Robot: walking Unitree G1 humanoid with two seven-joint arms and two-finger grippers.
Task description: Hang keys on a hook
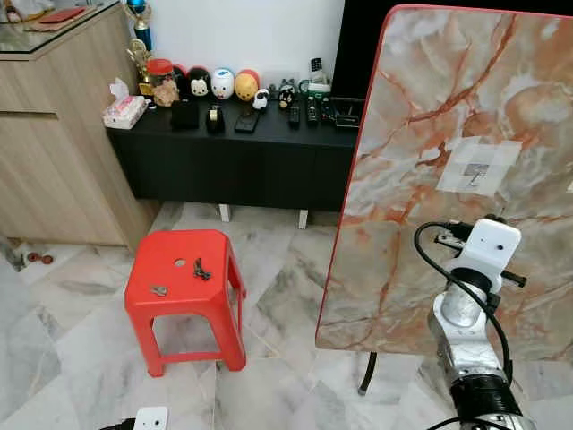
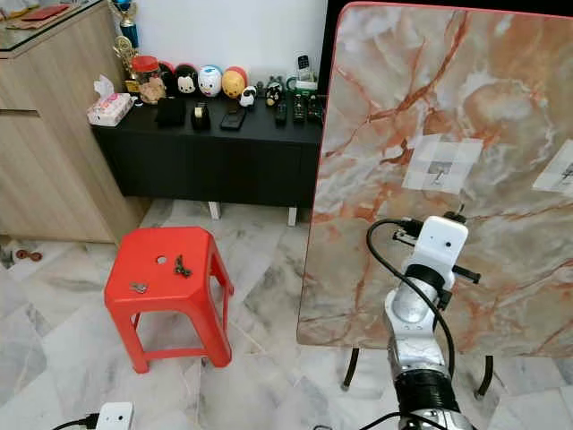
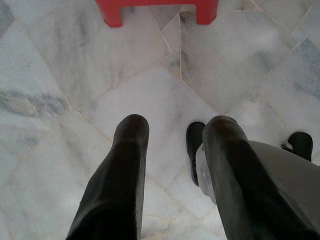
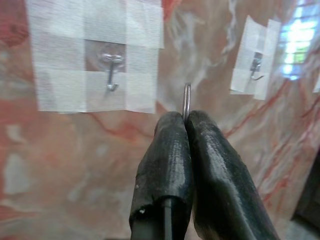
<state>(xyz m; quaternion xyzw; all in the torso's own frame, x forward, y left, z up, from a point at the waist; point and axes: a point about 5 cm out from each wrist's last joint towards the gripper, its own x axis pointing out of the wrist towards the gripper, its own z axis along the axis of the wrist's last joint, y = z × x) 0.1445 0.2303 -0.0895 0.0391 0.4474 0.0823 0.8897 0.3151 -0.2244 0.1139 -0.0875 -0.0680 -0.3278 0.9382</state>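
My right gripper point(image 4: 185, 120) is raised in front of an upright marble-patterned board point(image 1: 430, 116) and is shut on a thin metal key ring point(image 4: 186, 100) that sticks out past the fingertips. A small metal hook point(image 4: 111, 72) held by white tape sits on the board, off to one side of the ring and apart from it. A second taped hook point(image 4: 256, 67) lies further along the board. On the red plastic stool point(image 1: 224, 246) rest another bunch of keys point(image 1: 201, 269) and a small metal piece point(image 1: 159, 290). My left gripper point(image 3: 172, 135) hangs open over the floor.
A low black cabinet point(image 1: 242, 166) with figurines and remotes stands against the back wall, beside a wooden cabinet point(image 1: 54, 143). The board stands on thin dark legs point(image 1: 367, 374) on the marble tile floor point(image 1: 72, 358).
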